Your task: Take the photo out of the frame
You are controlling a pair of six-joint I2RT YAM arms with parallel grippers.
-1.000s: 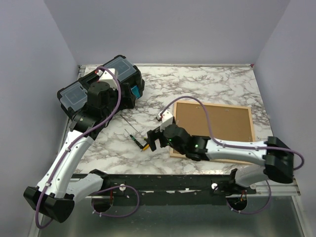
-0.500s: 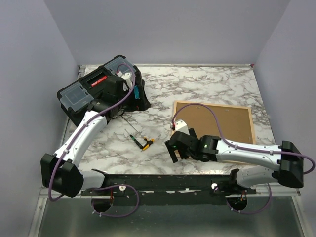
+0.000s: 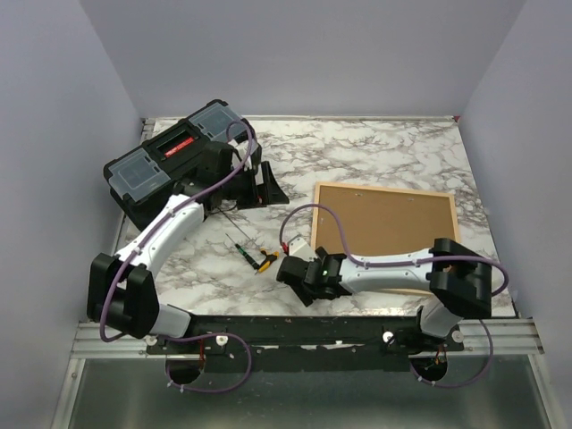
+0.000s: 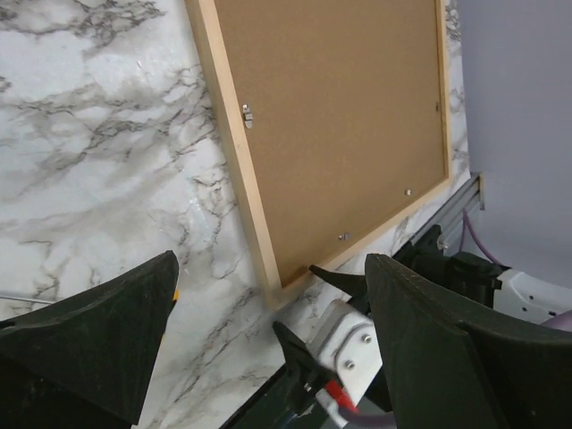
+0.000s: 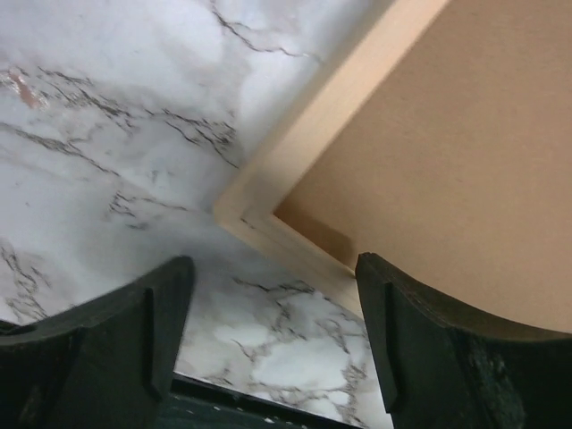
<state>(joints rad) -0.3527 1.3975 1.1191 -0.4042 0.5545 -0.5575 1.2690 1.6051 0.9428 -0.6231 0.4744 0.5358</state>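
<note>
The frame (image 3: 385,189) lies face down at the right of the marble table, its brown backing board (image 3: 384,231) facing up. The photo is hidden under the board. My right gripper (image 3: 290,272) is open and empty, low over the table just left of the frame's near-left corner. In the right wrist view that corner (image 5: 247,211) and the board (image 5: 465,152) lie ahead of the open gripper (image 5: 273,349). My left gripper (image 3: 271,189) is open and empty, raised beside the toolbox. The left wrist view looks down past that gripper (image 4: 268,357) at the frame (image 4: 231,143) and board (image 4: 340,116).
A black toolbox (image 3: 170,165) stands at the back left. Small screwdrivers (image 3: 255,256) with green and yellow handles lie between the arms. Metal clips (image 4: 248,113) sit on the board's edge. A black rail (image 3: 268,326) runs along the near table edge.
My left gripper swung from over the toolbox to its right side, toward the table's middle. My right gripper pulled back toward the near edge and now sits off the frame's near-left corner.
</note>
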